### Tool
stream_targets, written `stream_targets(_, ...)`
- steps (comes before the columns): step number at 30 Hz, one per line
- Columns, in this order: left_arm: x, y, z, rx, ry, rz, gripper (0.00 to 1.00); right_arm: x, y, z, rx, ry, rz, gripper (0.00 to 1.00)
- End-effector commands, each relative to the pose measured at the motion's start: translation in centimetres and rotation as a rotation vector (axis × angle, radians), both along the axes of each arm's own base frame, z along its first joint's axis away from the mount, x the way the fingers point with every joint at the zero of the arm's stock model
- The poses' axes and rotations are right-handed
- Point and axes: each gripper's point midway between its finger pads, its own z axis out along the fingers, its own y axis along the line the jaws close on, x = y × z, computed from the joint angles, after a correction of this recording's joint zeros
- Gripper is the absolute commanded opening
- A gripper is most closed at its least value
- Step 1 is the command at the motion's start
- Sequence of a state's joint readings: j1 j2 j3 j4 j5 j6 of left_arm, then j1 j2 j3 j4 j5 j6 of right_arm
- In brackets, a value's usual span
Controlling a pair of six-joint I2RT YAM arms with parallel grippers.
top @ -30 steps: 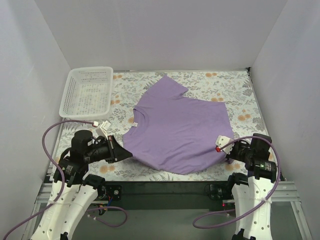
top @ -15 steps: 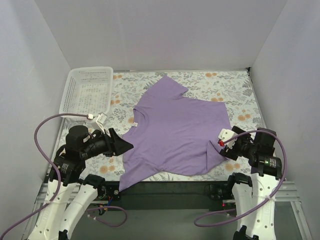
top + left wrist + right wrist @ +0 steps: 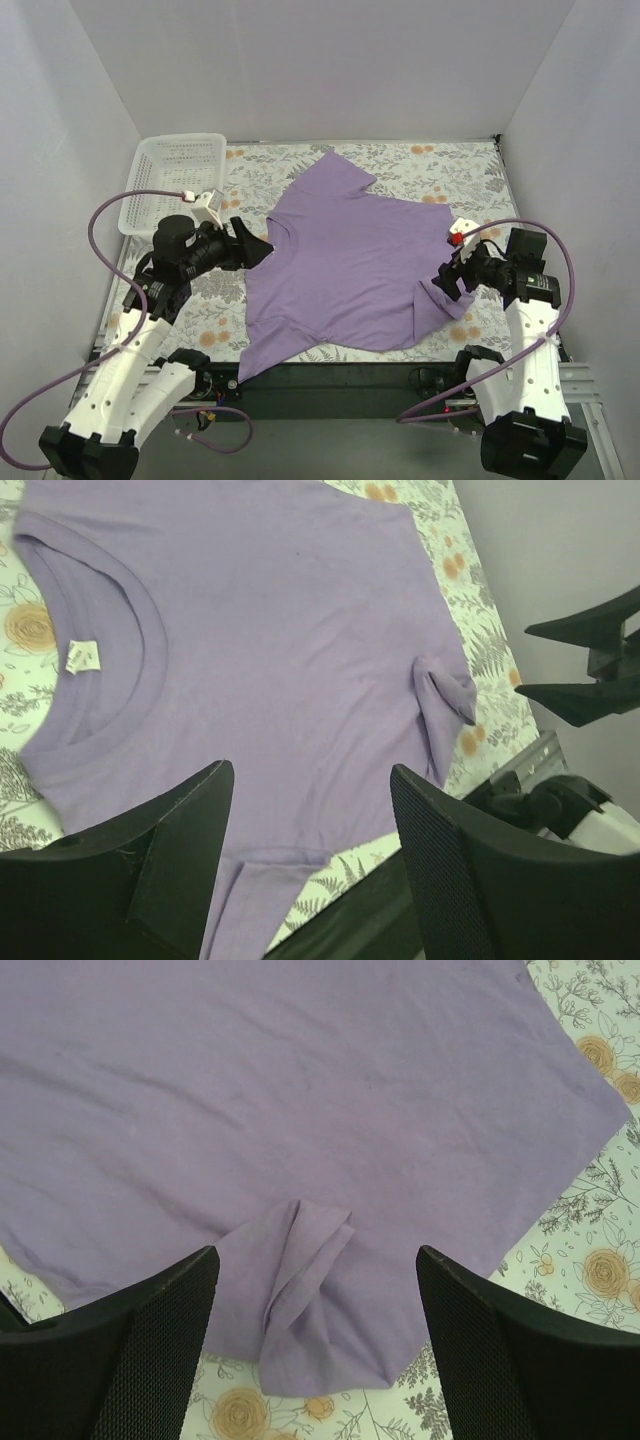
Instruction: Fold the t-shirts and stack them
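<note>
Floral-print desk (image 3: 470, 170) carries a limp lavender-purple cotton t-shirt (image 3: 350, 265); soft and light, I would pinch its crumpled corner (image 3: 305, 1290). My left fingers (image 3: 160, 870) and right fingers (image 3: 140, 1350) gape, empty.

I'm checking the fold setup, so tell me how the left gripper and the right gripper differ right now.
The left gripper looks down at the t-shirt from its collar side, with the white neck label in view. The right gripper is over a bunched-up fold at the opposite edge. The left gripper points rightward, the right gripper leftward. Both are open, holding nothing, above the cloth.
</note>
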State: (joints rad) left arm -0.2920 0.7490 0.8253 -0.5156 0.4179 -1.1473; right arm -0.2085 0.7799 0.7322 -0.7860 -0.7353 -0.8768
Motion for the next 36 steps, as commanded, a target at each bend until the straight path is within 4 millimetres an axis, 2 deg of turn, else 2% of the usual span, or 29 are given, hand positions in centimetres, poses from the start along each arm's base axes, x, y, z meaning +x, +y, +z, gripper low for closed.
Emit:
stream_targets(1, 3.2, 0.4, 0.3, 0.046, -0.094, 0.056, 0.63, 2.8, 0.3, 2.0, 0.107, -0.050, -0.068, 0.86)
stream_targets(7, 6.1, 0.5, -1.1, 0.110, -0.084, 0.081, 0.64, 4.6, -0.3, 0.3, 0.128, 0.018, -0.115, 0.87)
stream_targets(9, 6.7, 0.6, -1.2, 0.137, -0.097, 0.075, 0.67, 5.1, -0.5, 0.0, 0.129, 0.025, -0.125, 0.87)
stream_targets(14, 8.3, 1.2, -2.9, 0.209, -0.086, 0.104, 0.76, 7.6, -1.9, -0.9, 0.133, 0.037, -0.226, 0.87)
stream_targets(18, 8.6, 2.0, -4.4, 0.250, -0.065, 0.138, 0.84, 9.5, -2.8, -0.7, 0.142, 0.044, -0.287, 0.86)
stream_targets(21, 8.2, 2.3, -5.2, 0.257, -0.070, 0.141, 0.84, 11.4, -3.7, -0.1, 0.151, 0.028, -0.343, 0.86)
stream_targets(22, 8.1, 2.4, -4.9, 0.251, -0.095, 0.148, 0.84, 12.0, -3.9, -0.1, 0.151, 0.029, -0.360, 0.86)
stream_targets(24, 7.6, 2.8, -6.1, 0.265, -0.098, 0.154, 0.84, 13.5, -4.6, -0.3, 0.161, 0.056, -0.394, 0.85)
stream_targets(25, 7.6, 2.9, -5.7, 0.260, -0.128, 0.161, 0.84, 14.1, -4.8, -1.5, 0.161, 0.099, -0.405, 0.82)
stream_targets(26, 7.3, 3.1, -6.4, 0.263, -0.122, 0.163, 0.85, 15.0, -5.1, -0.9, 0.163, 0.093, -0.409, 0.80)
stream_targets(28, 7.1, 2.9, -5.5, 0.252, -0.149, 0.152, 0.85, 16.1, -5.4, -2.4, 0.161, 0.143, -0.417, 0.76)
stream_targets(29, 7.1, 3.0, -5.3, 0.251, -0.162, 0.154, 0.85, 16.6, -5.6, -2.7, 0.158, 0.154, -0.429, 0.75)
stream_targets(30, 7.1, 3.0, -5.3, 0.254, -0.171, 0.156, 0.85, 17.8, -6.1, -2.0, 0.166, 0.145, -0.447, 0.75)
stream_targets(31, 7.2, 3.2, -5.2, 0.260, -0.177, 0.166, 0.85, 18.5, -6.8, -2.4, 0.154, 0.160, -0.487, 0.75)
stream_targets(32, 7.3, 3.2, -5.4, 0.264, -0.173, 0.167, 0.85, 19.2, -7.3, -4.0, 0.147, 0.207, -0.519, 0.73)
stream_targets(33, 7.3, 3.3, -5.4, 0.267, -0.175, 0.167, 0.85, 19.9, -7.8, -4.5, 0.140, 0.222, -0.549, 0.73)
stream_targets(34, 7.4, 3.3, -5.7, 0.274, -0.167, 0.167, 0.85, 20.6, -8.7, -5.8, 0.110, 0.252, -0.587, 0.72)
stream_targets(36, 7.5, 3.3, -5.8, 0.275, -0.164, 0.165, 0.85, 21.1, -9.3, -7.1, 0.090, 0.285, -0.609, 0.70)
